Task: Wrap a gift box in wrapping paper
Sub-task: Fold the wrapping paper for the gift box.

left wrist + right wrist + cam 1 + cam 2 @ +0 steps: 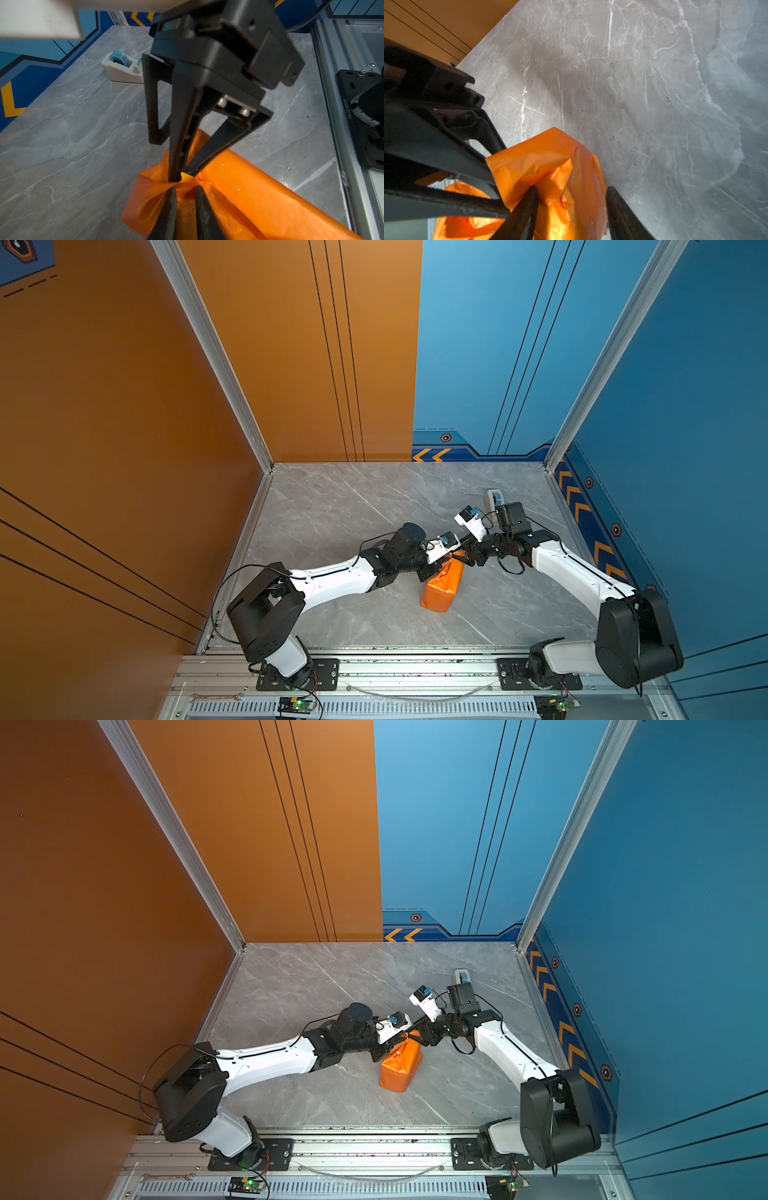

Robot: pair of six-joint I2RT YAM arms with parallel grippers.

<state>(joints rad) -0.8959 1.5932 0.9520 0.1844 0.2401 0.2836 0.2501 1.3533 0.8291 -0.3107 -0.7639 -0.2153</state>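
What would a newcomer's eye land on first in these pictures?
The bright orange wrapping paper, a lumpy parcel at the middle of the table. The left claw pinches its gathered end, and the right claw is opening around it. A white tape dispenser sits behind them, toward the table's far right corner.

We see the white-and-black left arm (332,578) stretched low and the white-and-black right arm (573,568) bent at its elbow. Their wrists meet over the far end of the creased, glossy orange wrapping paper (442,587). The black two-fingered left gripper (186,189) pinches the gathered paper there. The black right gripper (572,189) opens around it from the opposite side, fingers angled downward.
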